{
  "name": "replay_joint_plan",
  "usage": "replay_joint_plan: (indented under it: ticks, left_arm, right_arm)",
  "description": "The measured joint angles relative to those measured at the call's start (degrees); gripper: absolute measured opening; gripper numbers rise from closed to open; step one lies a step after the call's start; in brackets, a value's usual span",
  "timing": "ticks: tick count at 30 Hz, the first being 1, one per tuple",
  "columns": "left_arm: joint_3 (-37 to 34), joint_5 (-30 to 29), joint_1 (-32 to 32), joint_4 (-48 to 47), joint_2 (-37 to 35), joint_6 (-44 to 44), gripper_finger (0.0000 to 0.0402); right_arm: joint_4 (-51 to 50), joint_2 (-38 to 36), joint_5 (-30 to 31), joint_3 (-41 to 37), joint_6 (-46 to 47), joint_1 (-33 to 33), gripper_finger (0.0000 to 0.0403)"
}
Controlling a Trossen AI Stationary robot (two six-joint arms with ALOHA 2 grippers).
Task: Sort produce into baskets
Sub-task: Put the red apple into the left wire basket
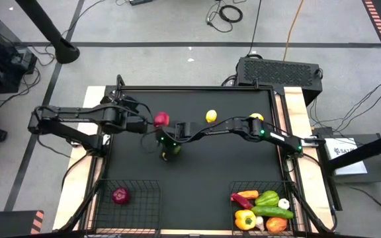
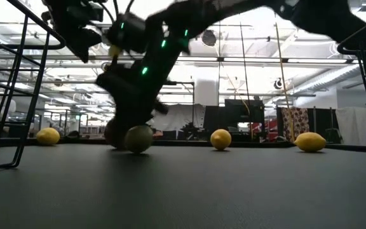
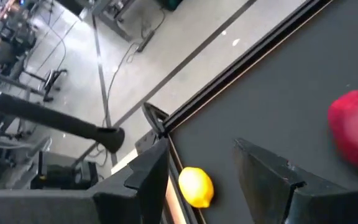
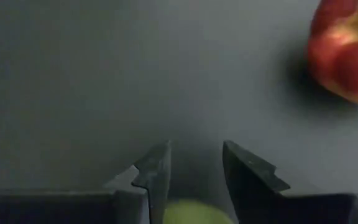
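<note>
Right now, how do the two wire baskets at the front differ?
Load: the left basket holds only one purple onion; the right basket is crowded with peppers, a cucumber, a red chili and something white.
Fill: most of the left basket floor is bare mat; the right basket shows little bare floor.
Shared: both are black wire mesh, rectangular, and stand at the table's front edge, one at each corner.

Right gripper (image 4: pixel 194 163) pointing down at dark mat (image 4: pixel 73 81). Two dark fingers (image 4: pixel 157 171) parted, narrow gap. Green lime (image 4: pixel 194 213) peeking up between them, only its top showing. Red apple (image 4: pixel 347 50) off to side, near frame corner, partly cropped.
</note>
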Motion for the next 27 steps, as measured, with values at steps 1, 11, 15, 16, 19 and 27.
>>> replay_joint_plan:
  ticks: [1, 11, 15, 16, 19, 27]
  left_arm:
    - [-0.2, 0.2, 0.5, 0.1, 0.0, 0.0, 0.0182]
    - [-4.4, 6.2, 5.4, 10.7, 0.0, 8.8, 0.0182]
    - [-8.0, 12.8, 7.8, 23.9, 0.0, 21.4, 0.0182]
    - [-8.9, 14.7, 8.4, 26.9, 0.2, 24.4, 0.0182]
    - [-11.6, 20.3, 9.9, 34.0, 0.5, 31.9, 0.0182]
    - [-13.3, 27.5, 10.9, 36.0, 0.4, 37.2, 0.0182]
  right_arm:
    - [-2.7, -0.9, 1.6, 0.0, -1.0, 0.5, 0.0137]
    - [-19.4, -13.3, 15.8, -0.5, -7.5, 3.5, 0.0137]
    - [-19.6, -20.0, 16.7, -6.2, -10.4, 5.0, 0.0137]
    - [-19.1, -22.1, 16.5, -8.7, -11.2, 5.4, 0.0137]
    - [-13.4, -29.4, 15.9, -19.2, -13.7, 6.1, 0.0137]
    - [34.5, -45.0, 7.4, -56.2, -22.7, 4.6, 0.0137]
